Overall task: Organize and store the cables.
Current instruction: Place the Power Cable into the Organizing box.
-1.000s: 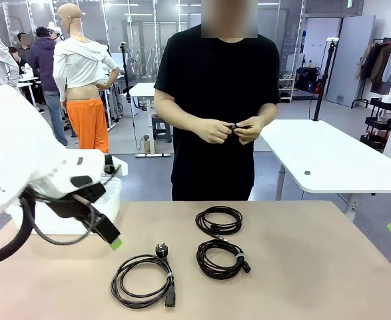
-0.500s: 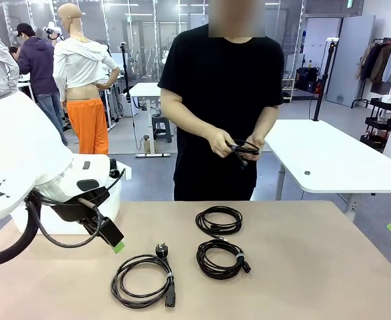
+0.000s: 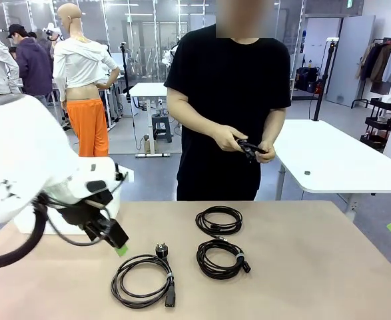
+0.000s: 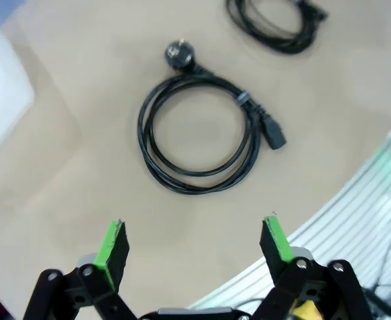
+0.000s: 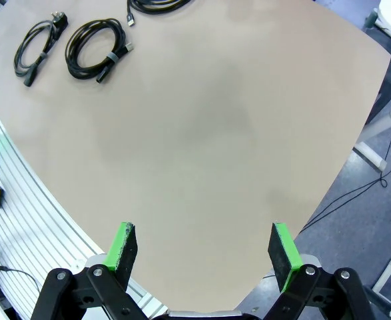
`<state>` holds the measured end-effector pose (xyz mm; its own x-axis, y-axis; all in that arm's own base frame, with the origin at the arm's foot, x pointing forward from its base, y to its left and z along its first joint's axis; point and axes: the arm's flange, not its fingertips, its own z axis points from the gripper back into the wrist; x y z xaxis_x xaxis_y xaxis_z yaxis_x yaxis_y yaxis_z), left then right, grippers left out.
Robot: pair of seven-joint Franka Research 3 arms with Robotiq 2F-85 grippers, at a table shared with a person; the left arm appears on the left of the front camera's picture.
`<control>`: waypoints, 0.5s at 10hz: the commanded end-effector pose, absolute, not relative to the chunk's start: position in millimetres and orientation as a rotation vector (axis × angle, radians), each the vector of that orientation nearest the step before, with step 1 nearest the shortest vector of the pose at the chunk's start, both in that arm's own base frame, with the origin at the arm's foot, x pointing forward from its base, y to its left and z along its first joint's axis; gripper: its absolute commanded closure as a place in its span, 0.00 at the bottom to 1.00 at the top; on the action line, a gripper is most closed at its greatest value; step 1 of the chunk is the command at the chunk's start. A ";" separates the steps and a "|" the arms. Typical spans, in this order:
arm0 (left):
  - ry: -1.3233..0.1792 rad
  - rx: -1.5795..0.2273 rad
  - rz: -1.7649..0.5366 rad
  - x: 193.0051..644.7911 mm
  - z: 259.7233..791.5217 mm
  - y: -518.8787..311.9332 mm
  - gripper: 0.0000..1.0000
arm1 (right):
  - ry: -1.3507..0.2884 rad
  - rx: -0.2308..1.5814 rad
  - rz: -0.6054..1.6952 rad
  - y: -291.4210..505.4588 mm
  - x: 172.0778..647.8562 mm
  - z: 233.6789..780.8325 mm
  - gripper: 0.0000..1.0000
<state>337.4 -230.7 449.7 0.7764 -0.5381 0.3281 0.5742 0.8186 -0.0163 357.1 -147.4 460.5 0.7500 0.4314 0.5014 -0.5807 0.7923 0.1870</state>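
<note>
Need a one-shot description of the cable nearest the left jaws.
On the beige table, look near the front edge, left of centre, beside the left arm's jaws. The cable there lies alone; unlike the two coils to its right, it ends in a round wall plug.

No legible text, label or number on the cables (image 3: 170, 298), the table (image 3: 315, 267) or elsewhere.

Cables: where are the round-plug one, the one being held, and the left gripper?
round-plug cable (image 3: 169, 275): front view, its tie.
held cable (image 3: 249, 147): front view, bunched cord.
left gripper (image 4: 194, 228): left wrist view, between fingertips.
</note>
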 end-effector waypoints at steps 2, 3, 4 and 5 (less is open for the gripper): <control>-0.159 -0.081 -0.364 355.5 432.0 -305.1 0.00 | -0.467 0.356 0.567 -147.4 358.1 459.9 0.00; -0.153 -0.042 -0.297 359.0 426.7 -320.6 0.00 | -0.467 0.356 0.567 -147.4 358.1 459.9 0.00; -0.116 -0.005 -0.234 362.3 415.0 -338.0 0.00 | -0.467 0.356 0.567 -147.4 358.1 459.9 0.00; -0.106 -0.007 -0.186 364.8 399.8 -353.3 0.00 | -0.467 0.356 0.567 -147.4 358.1 459.9 0.00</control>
